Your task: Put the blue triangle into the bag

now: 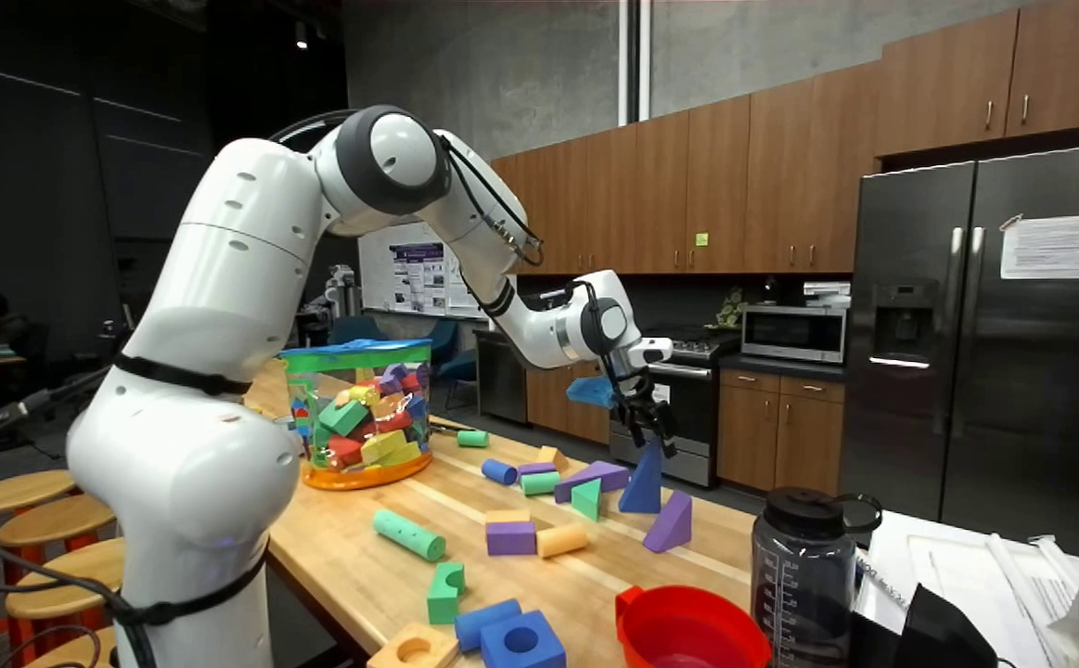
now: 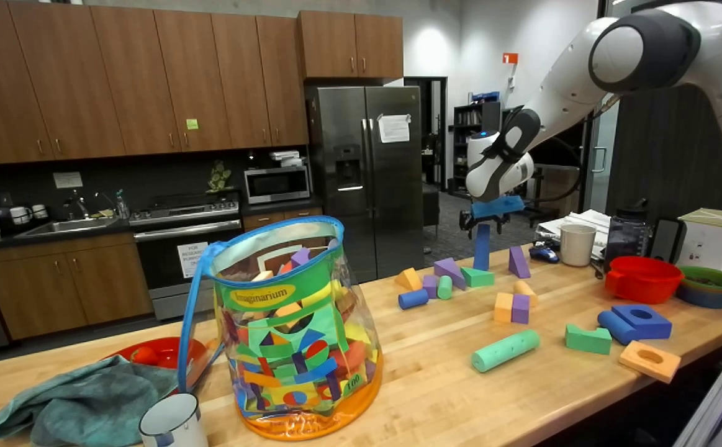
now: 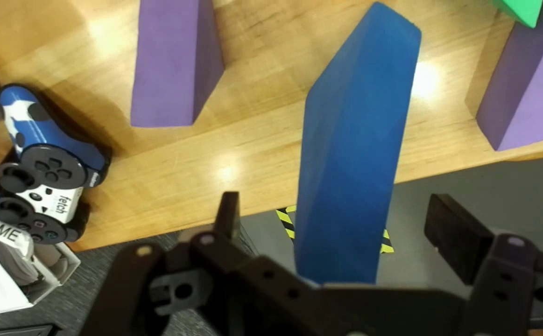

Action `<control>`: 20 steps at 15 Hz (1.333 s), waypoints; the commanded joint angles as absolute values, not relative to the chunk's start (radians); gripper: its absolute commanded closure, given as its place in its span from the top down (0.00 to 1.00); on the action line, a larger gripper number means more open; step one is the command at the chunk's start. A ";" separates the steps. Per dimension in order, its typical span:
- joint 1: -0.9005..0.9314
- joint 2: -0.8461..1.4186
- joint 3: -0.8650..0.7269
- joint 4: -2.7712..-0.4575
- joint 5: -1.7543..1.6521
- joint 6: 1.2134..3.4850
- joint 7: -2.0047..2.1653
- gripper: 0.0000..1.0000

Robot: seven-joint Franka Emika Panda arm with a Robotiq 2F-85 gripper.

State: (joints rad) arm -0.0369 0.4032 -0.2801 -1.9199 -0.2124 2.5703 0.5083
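Wooden countertop [image 2: 435,379] is holding scattered toy blocks [image 2: 505,351]. Robotiq gripper [image 3: 339,221] is straddling tip of upright blue triangle [image 3: 357,135], jaws standing wide, gaps both sides.

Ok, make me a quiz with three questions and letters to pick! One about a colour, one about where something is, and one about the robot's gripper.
1. On the bag, what colour is the base?
A orange
B purple
C black

2. Where is the blue triangle?
A in the red bowl
B in the bag
C standing on the table

3. How is the gripper?
A shut on the triangle
B open
C shut on nothing

Right letters:
1 A: both exterior views show it orange.
2 C: both exterior views show it upright there.
3 B: in the wrist view its fingers stand apart, with a gap on each side of the triangle.
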 commanded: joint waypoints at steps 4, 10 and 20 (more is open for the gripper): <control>-0.027 0.409 -0.284 -1.935 -0.199 2.626 0.523 1.00; -0.014 0.429 -0.302 -1.934 -0.204 2.682 0.544 1.00; 0.016 0.435 -0.338 -1.936 -0.220 2.691 0.574 0.25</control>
